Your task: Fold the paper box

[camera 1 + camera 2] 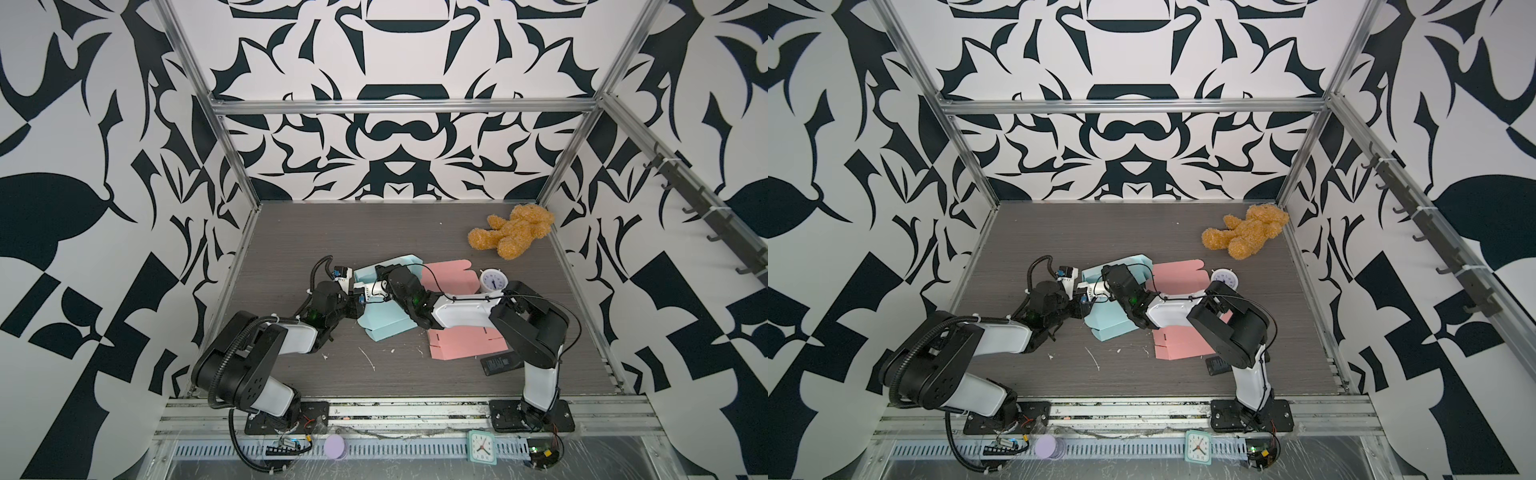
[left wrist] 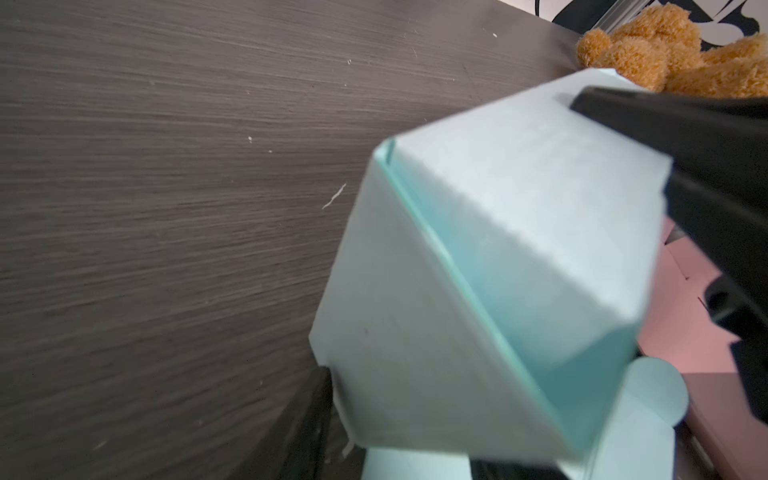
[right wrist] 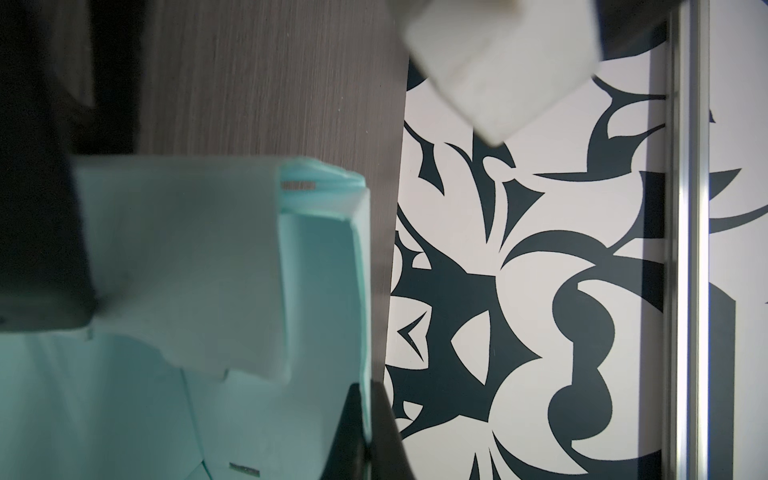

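The light blue paper box [image 1: 386, 320] [image 1: 1108, 320] lies partly folded mid-table in both top views, with some walls raised. My left gripper [image 1: 353, 286] [image 1: 1077, 286] is at its left end. In the left wrist view a folded section of the box [image 2: 519, 208] fills the gap of the left gripper [image 2: 411, 419], and one finger [image 2: 316, 415] touches its corner. My right gripper [image 1: 382, 272] [image 1: 1109, 271] reaches across from the right. In the right wrist view the right gripper [image 3: 368, 390] is shut on a thin upright wall of the box [image 3: 187, 249].
One flat pink box blank lies right of the blue box, partly under the right arm. A small white clock [image 1: 493, 281], a black remote [image 1: 500, 363] and a teddy bear [image 1: 513, 232] sit further right. A teal clock [image 1: 481, 446] stands on the front rail.
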Robot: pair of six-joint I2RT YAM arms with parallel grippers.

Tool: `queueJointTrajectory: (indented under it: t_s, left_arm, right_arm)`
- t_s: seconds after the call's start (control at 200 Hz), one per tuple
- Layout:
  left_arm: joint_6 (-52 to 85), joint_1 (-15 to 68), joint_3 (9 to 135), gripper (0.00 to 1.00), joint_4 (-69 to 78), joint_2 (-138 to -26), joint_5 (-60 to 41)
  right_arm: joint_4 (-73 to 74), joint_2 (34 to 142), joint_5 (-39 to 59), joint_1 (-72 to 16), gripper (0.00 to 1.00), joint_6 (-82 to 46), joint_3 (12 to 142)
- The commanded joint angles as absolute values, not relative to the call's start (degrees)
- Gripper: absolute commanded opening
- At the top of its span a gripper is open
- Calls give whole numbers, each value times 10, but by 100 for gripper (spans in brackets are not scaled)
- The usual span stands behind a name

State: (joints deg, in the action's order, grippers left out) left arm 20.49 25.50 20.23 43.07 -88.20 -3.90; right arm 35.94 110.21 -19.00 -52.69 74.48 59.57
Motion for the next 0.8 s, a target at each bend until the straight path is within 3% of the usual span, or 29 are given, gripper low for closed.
queueJointTrajectory:
  t_s: [0.0, 0.155, 0.32, 0.54, 0.685, 0.795]
  left_arm:
    - [186, 271, 206, 49, 483, -905, 27]
    - [159, 305, 208, 50, 513, -929, 99]
    - [160, 311, 193, 44, 569, -941, 104]
    - [173, 312, 177, 44, 650, -971, 112]
    - [170, 312, 173, 34, 676, -990, 124]
    - [170, 313, 167, 20, 679, -987, 125]
  right_arm:
    - [361, 1101, -188, -536, 0, 741, 607]
    - [349, 1099, -192, -540, 0, 735, 610]
    - [348, 1102, -201, -545, 0, 734, 611]
    - [333, 1100, -198, -547, 1, 718, 612]
    - [325, 1097, -197, -549, 2, 710, 613]
    - [319, 1092, -198, -549, 6, 699, 613]
